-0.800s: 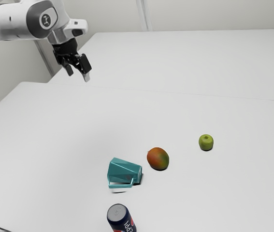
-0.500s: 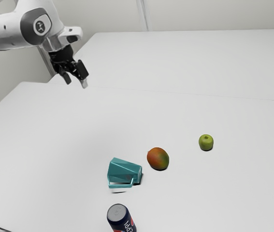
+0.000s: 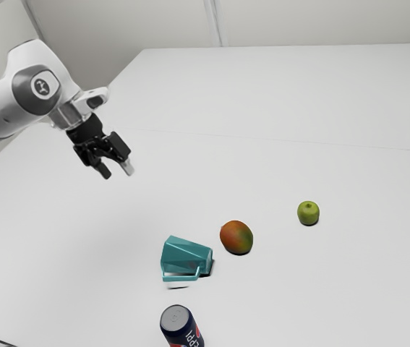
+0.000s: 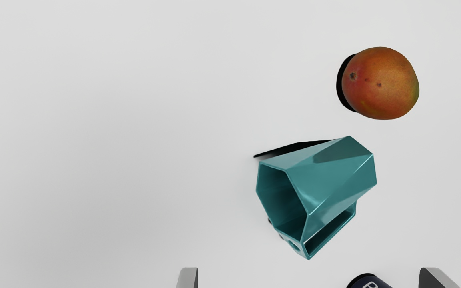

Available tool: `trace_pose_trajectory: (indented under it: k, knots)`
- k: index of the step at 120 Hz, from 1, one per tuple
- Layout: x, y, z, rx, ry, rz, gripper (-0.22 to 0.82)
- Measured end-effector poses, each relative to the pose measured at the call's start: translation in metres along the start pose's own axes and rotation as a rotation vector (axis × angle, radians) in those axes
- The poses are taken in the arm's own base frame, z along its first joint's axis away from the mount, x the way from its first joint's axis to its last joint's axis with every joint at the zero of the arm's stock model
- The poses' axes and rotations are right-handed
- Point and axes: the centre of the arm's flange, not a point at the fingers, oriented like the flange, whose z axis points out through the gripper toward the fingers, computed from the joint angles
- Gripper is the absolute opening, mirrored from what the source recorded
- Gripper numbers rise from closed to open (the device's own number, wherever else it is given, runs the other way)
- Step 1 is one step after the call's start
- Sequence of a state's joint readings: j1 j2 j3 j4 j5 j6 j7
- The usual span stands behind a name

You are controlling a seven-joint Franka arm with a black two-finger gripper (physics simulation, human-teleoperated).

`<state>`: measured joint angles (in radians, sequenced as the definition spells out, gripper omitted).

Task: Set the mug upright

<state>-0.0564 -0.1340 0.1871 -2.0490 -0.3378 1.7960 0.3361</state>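
Observation:
High above the table, toward the exterior view's upper left, my gripper (image 3: 116,172) hangs with its two fingers apart and nothing between them. The teal faceted mug (image 3: 186,256) lies on its side on the table, well below the hand and toward the exterior view's right of it. In the wrist view the mug (image 4: 330,180) shows its open mouth and, along one side, its angular handle. The fingertips of my gripper (image 4: 308,278) stand wide apart at that view's bottom edge, not touching the mug.
A red-orange mango (image 3: 236,237) (image 4: 380,83) rests close to the mug's base end. On the mug's handle side stands a dark blue soda can (image 3: 181,327) (image 4: 368,282). A green apple (image 3: 308,212) sits farther off, beyond the mango, on the white table (image 3: 349,289).
My hand has come down and tilted, with the arm swinging lower at the exterior view's left. The mug, mango, can and apple have stayed where they were.

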Motion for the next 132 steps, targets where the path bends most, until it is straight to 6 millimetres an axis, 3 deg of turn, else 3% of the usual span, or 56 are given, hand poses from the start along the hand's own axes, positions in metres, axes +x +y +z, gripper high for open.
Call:
trace_pose_trajectory:
  k: [38, 82, 111, 132]
  knots:
    - [-0.022, -0.019, 0.053, -0.165, -0.003, -0.122, 0.6]
    - [-0.049, -0.026, 0.112, -0.296, -0.069, -0.227, 0.6]
    - [-0.05, -0.029, 0.138, -0.36, -0.089, -0.268, 0.6]
    - [-0.054, -0.02, 0.158, -0.414, -0.095, -0.291, 0.6]
